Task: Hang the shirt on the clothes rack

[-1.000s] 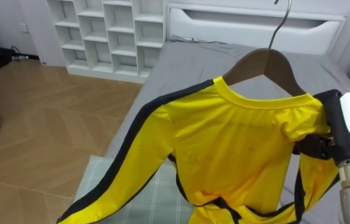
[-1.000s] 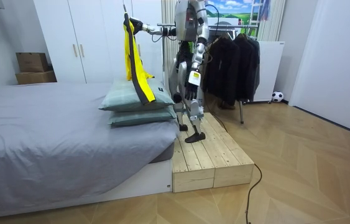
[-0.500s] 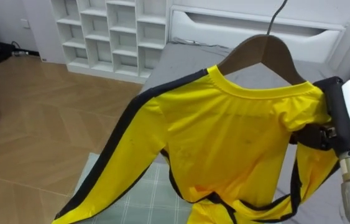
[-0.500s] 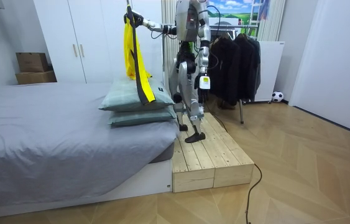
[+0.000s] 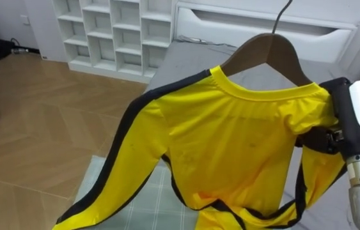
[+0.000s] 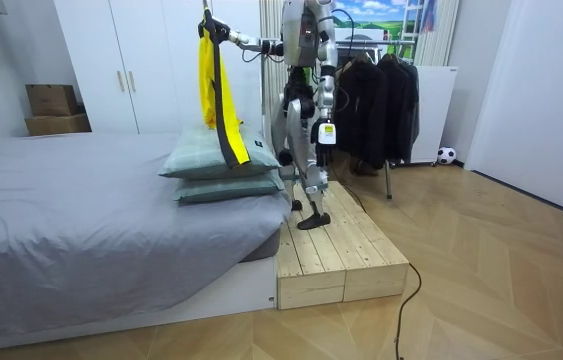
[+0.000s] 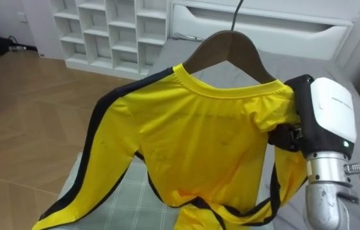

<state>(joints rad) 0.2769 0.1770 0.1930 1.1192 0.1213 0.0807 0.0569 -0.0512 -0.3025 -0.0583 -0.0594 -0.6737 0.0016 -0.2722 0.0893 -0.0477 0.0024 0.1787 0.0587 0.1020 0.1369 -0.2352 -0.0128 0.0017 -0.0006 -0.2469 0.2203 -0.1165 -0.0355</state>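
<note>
Yellow shirt: black-striped, draped on a wooden hanger, held high above the grey bed and a checked pillow.
Right hand: fingers clamped on the shirt's shoulder over the hanger's end.
Left hand: low at the robot's side in the room view.
Stance: on a wooden platform beside the bed, facing it; the clothes rack stands behind.
Risk: the grip is at one end alone, so a tilt could slide the far shoulder off the hanger.
Risk: the long sleeve dangles and could catch on the pillow in a turn toward the rack.
Risk: the hook is unsupported and may swing wide of the rail.
</note>
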